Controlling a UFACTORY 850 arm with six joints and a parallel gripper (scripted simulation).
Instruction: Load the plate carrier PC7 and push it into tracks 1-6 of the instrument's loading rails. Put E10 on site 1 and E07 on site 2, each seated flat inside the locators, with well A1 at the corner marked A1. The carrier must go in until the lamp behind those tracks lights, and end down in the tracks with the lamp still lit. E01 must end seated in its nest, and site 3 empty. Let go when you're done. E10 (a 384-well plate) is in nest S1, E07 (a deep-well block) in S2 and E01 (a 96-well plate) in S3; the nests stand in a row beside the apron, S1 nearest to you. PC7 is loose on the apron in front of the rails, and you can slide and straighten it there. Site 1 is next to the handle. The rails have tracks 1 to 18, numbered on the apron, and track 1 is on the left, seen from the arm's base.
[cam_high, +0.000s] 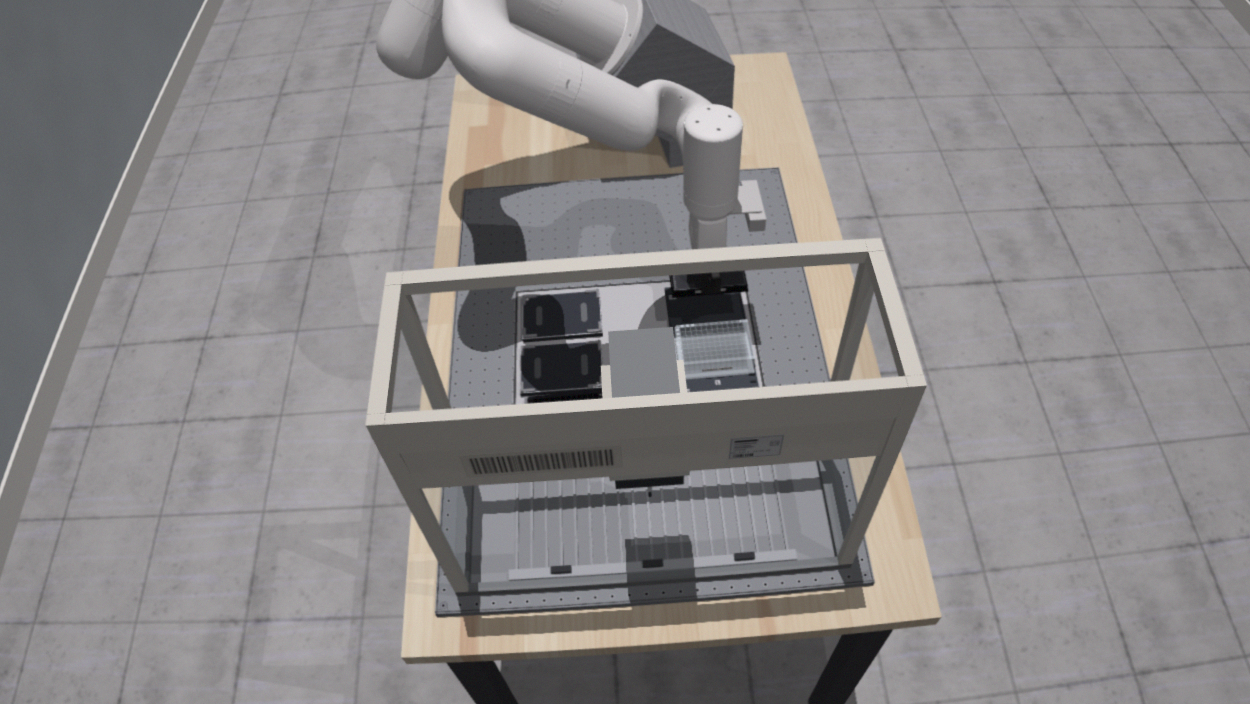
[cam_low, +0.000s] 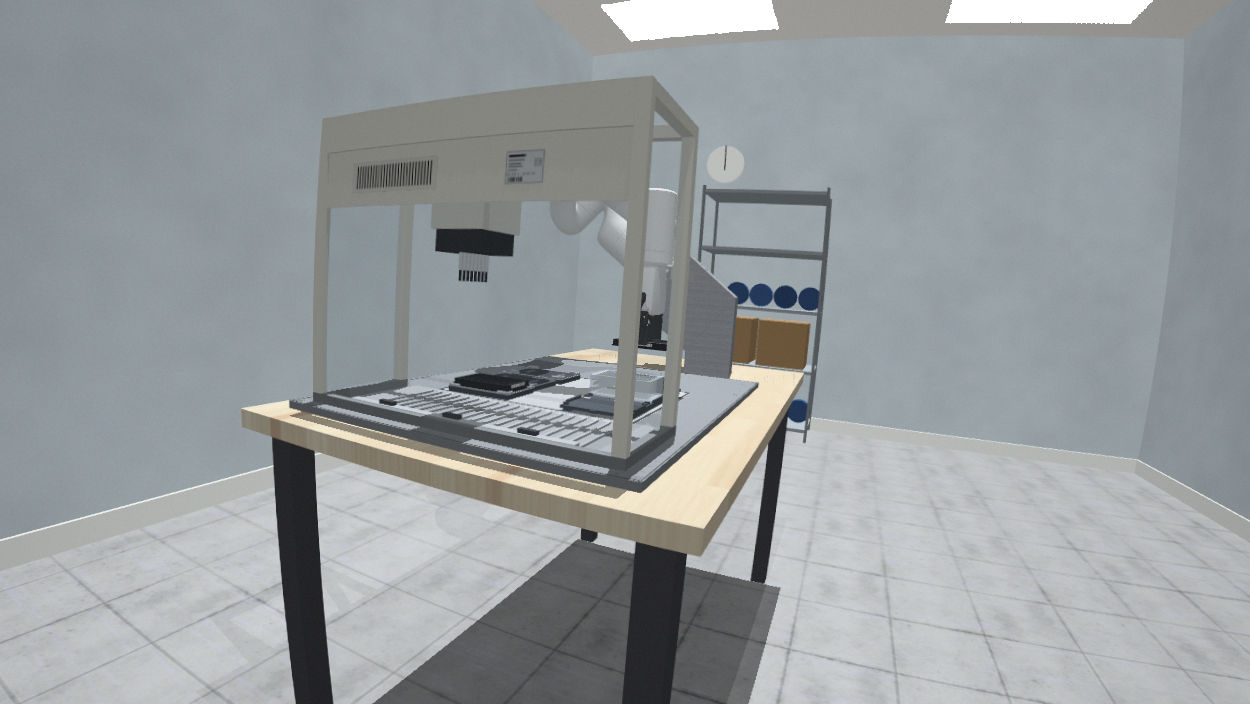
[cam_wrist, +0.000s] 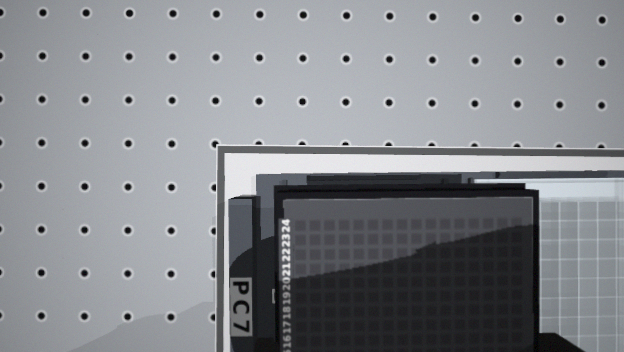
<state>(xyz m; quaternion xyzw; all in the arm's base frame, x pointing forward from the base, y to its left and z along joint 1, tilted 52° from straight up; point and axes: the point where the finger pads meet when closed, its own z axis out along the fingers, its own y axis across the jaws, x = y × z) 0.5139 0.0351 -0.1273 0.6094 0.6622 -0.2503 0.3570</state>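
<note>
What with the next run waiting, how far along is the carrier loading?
Done: the clear block sits on site 2 of PC7. In hand: the hand grips dark E10 over site 1, not yet seated. Left: seating it, letting go, pushing PC7 into the rails.

— Where is carrier PC7 (cam_wrist: 241, 306)?
— On the apron (cam_high: 634, 301), on the side far from the two nests (cam_high: 559, 342). A deep-well block (cam_high: 715, 349) sits on its middle site.
— And the end effector (cam_high: 708, 281)?
— Over the carrier's handle end, clamped on the 384-well plate (cam_wrist: 407, 270), which hangs above site 1.
— The rails?
— The loading rails (cam_high: 647, 524) lie beyond the carrier, under the instrument frame (cam_high: 647, 419) on the desk (cam_high: 900, 559).
</note>
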